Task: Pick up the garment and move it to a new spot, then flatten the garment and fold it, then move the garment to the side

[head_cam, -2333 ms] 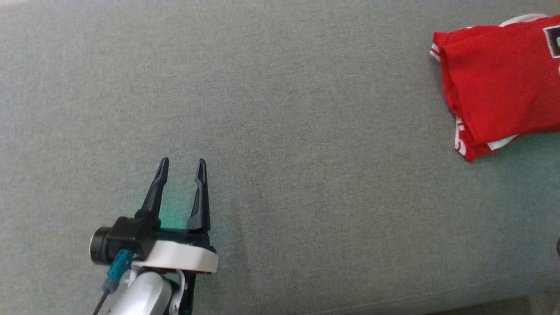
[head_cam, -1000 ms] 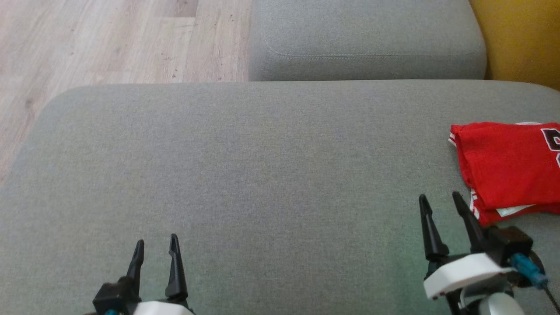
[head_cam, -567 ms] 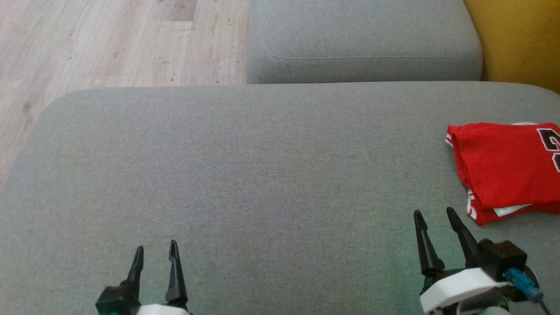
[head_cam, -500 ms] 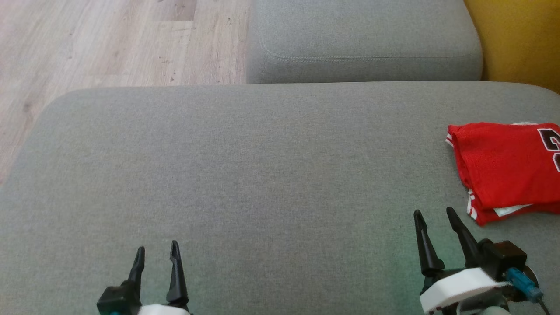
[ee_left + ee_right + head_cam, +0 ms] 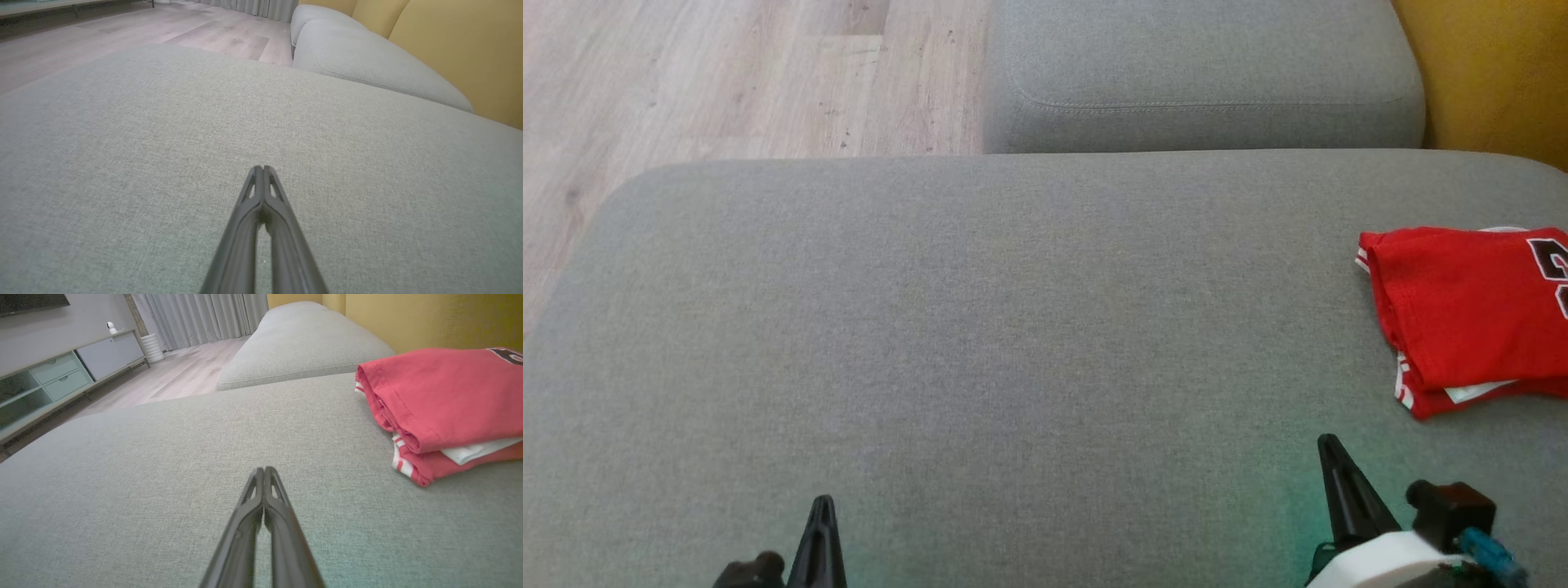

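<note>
The garment is a red jersey with white trim and a dark number, lying folded at the right edge of the grey cushion. From the right wrist it appears as a red folded stack, the garment, to the upper right of my fingers. My right gripper sits near the front edge, below and left of the jersey, shut with nothing in it; its tips meet above the bare cushion. My left gripper is at the lower left, also shut and empty, with tips together over bare cushion.
A second grey cushion lies behind the first. Yellow sofa backing rises at the right. Wooden floor lies beyond the cushion's left and far edges. A low cabinet stands across the room.
Both grippers have gone from open to shut and drawn back toward the bottom edge of the head view. The jersey has not moved.
</note>
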You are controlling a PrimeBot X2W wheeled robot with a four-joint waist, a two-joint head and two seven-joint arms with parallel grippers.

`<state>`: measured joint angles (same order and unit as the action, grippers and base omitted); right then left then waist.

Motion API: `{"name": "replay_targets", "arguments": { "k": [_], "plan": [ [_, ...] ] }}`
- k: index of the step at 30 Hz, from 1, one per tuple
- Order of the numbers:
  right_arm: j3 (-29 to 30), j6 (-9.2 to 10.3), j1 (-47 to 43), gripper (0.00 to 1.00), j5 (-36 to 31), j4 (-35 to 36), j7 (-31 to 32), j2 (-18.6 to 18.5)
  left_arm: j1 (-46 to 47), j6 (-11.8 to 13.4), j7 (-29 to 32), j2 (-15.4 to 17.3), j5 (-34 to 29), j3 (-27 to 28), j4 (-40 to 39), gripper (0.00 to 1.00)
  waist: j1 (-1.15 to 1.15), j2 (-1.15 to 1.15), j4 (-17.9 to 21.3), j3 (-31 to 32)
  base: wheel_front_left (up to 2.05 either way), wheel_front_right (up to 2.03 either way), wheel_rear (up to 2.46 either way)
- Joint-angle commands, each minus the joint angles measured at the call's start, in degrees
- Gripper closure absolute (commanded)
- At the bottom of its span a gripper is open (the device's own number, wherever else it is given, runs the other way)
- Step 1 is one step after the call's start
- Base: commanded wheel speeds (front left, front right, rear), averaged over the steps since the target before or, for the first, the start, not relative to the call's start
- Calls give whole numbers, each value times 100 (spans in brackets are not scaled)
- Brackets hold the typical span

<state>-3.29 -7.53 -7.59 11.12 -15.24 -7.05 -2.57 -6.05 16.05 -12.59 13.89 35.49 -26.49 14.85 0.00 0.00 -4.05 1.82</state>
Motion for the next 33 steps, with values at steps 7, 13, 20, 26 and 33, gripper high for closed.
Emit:
{"name": "replay_targets", "arguments": {
  "k": [7,13,20,26,33],
  "plan": [
    [43,0,269,100,605,185,68,-43,253,-164,117,-33,399,273,-139,100,0,0,25,-11,0,0,0],
    [66,1,328,100,1025,180,116,-62,308,-282,205,-83,686,425,-125,100,0,0,45,-21,0,0,0],
    [93,1,386,100,1442,177,165,-78,362,-400,294,-133,971,578,-113,100,0,0,65,-31,0,0,0],
    [122,1,443,100,1857,175,217,-92,415,-516,384,-185,1256,731,-104,100,0,0,85,-41,0,0,0],
    [160,1,510,100,2337,173,280,-106,475,-652,489,-246,1587,913,-107,100,0,0,109,-53,0,0,0]
  ]
}}
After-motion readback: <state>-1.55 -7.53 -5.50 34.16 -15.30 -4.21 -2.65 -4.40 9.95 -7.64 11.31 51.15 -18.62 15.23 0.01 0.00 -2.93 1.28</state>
